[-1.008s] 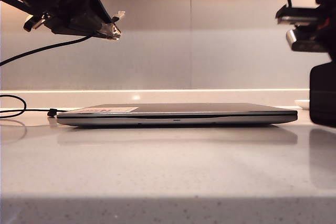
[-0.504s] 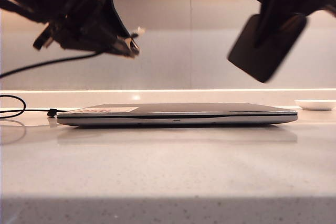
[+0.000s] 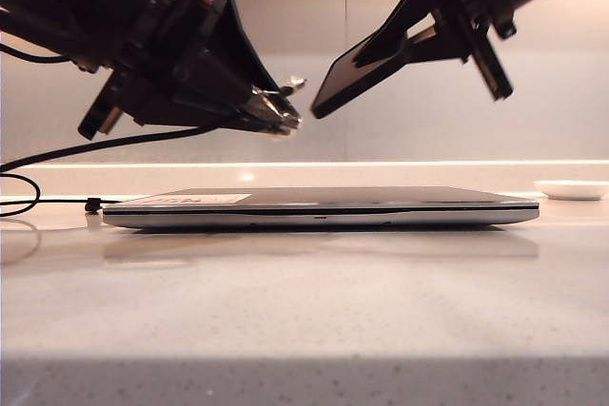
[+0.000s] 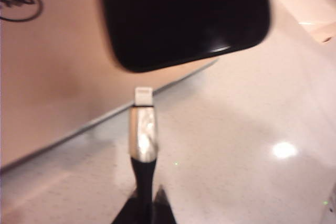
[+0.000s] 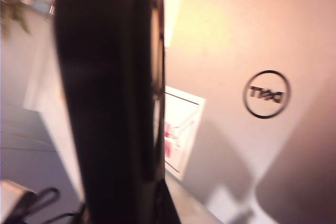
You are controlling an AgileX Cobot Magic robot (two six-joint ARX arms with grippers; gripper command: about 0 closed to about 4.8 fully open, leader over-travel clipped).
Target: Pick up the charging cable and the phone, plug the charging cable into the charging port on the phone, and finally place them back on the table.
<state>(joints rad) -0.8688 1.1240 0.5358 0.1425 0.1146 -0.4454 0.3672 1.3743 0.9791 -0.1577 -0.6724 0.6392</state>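
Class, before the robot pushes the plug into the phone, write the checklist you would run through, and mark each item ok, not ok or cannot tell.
1. Left gripper shut on the charging cable, plug tip sticking out ahead: ok.
2. Right gripper shut on the phone, held in the air: ok.
3. Plug tip aimed at the phone's narrow end edge: ok; in the left wrist view it points at that edge with a small gap left.
4. Plug lined up with the charging port itself: cannot tell; the edge is dark and blurred, no socket shows.
5. Both clear of the laptop lying on the table: ok.
6. Plug already seated: not ok.
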